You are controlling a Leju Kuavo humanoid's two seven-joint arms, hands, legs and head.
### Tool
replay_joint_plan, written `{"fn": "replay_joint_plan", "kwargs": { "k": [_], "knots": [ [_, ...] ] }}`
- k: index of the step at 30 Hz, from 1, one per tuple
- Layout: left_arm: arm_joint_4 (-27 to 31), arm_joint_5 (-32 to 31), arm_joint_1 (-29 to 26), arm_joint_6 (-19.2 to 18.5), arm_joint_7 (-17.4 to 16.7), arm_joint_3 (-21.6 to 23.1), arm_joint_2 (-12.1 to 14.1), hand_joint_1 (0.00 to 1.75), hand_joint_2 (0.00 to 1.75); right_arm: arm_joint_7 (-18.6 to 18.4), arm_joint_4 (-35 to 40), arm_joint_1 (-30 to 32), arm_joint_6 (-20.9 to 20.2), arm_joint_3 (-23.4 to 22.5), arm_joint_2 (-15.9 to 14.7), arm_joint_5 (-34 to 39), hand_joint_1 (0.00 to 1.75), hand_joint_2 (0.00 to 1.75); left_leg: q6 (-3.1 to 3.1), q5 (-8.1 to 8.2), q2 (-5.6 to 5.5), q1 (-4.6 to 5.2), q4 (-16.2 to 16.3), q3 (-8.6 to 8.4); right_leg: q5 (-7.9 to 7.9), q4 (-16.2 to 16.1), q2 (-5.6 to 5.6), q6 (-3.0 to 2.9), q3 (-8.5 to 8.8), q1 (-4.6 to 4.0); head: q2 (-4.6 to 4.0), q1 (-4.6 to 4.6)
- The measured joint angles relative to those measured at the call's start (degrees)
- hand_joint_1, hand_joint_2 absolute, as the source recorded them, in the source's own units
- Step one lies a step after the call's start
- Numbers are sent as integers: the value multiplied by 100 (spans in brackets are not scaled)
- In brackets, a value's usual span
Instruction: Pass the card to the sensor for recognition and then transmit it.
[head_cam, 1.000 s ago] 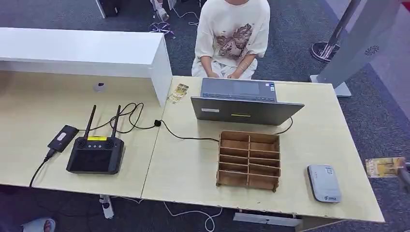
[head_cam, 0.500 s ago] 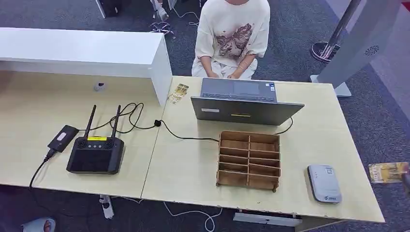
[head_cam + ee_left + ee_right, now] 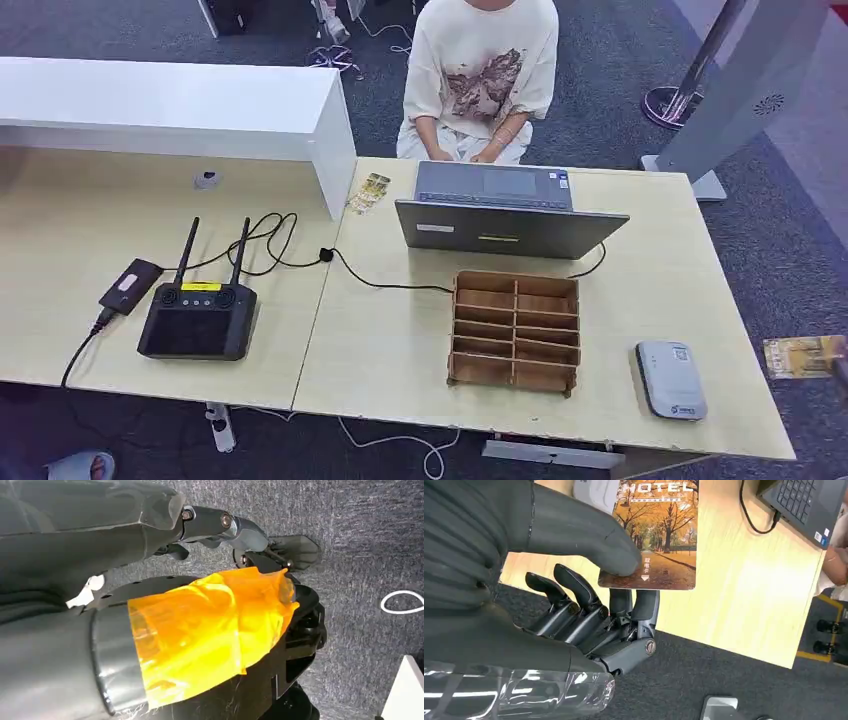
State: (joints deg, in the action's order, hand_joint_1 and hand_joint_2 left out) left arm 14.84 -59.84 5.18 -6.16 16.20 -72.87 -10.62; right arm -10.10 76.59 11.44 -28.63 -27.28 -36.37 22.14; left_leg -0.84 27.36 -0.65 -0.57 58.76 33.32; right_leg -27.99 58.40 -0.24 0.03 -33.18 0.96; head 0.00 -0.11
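A hotel card (image 3: pixel 659 535) with an autumn tree picture is pinched between the thumb and fingers of my right hand (image 3: pixel 574 595). In the head view the card (image 3: pixel 800 356) hangs off the table's right edge over the carpet, with my right hand (image 3: pixel 842 372) at the picture's border. The sensor (image 3: pixel 671 379), a flat grey-white device, lies on the table's near right corner, left of the card and apart from it. My left hand (image 3: pixel 240 530) hangs over the grey floor, fingers stretched out and holding nothing.
A wooden slotted organiser (image 3: pixel 515 330) stands left of the sensor. Behind it is an open laptop (image 3: pixel 505 212) with a person (image 3: pixel 480 70) seated at it. A black controller with antennas (image 3: pixel 198 320) and cables lie on the left; a white shelf (image 3: pixel 170 105) stands at the back left.
The card and my right hand have shifted a little toward the near side at the right border; less of the hand shows. Nothing on the table has moved.
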Motion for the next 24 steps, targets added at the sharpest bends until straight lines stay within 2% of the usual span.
{"fn": "replay_joint_plan", "kwargs": {
  "k": [6,7,8,10,13,19,24],
  "knots": [
    [0,0,0,-2,0,0,0,0,0,-8,-2,-1,-11,0,0,-26,175,175,0,0,0,0,-1,3,0,1,-1,0,2,0,0,0],
    [-2,-9,0,-30,-2,0,0,0,0,-80,-9,-34,-83,38,19,-247,175,175,0,0,1,-1,-3,10,0,2,-1,0,4,-1,0,0],
    [-11,-15,0,-59,-15,0,-2,0,0,-114,-37,-156,-48,173,90,-658,175,175,-1,0,17,-8,-4,5,1,1,12,-1,5,-5,0,0],
    [-22,-22,24,-70,-57,0,-7,0,0,76,-255,-422,342,727,279,-1331,175,175,-6,7,58,-12,-3,-10,9,0,49,-12,4,-14,0,2],
    [-24,-24,62,-98,-61,0,-24,0,0,241,-511,-554,577,1525,415,-1299,175,175,4,4,43,2,-3,-14,7,8,33,-10,0,3,0,-2],
    [-24,-24,51,-101,-63,0,-22,0,0,245,-623,-684,671,2004,417,-1108,175,175,2,-2,35,1,-3,-8,7,9,25,-10,1,1,0,0],
    [-24,-24,50,-101,-63,0,-20,0,0,245,-684,-733,673,2146,417,-1086,175,175,3,-1,34,2,-3,-6,6,7,25,-8,1,2,0,0]
  ]
}}
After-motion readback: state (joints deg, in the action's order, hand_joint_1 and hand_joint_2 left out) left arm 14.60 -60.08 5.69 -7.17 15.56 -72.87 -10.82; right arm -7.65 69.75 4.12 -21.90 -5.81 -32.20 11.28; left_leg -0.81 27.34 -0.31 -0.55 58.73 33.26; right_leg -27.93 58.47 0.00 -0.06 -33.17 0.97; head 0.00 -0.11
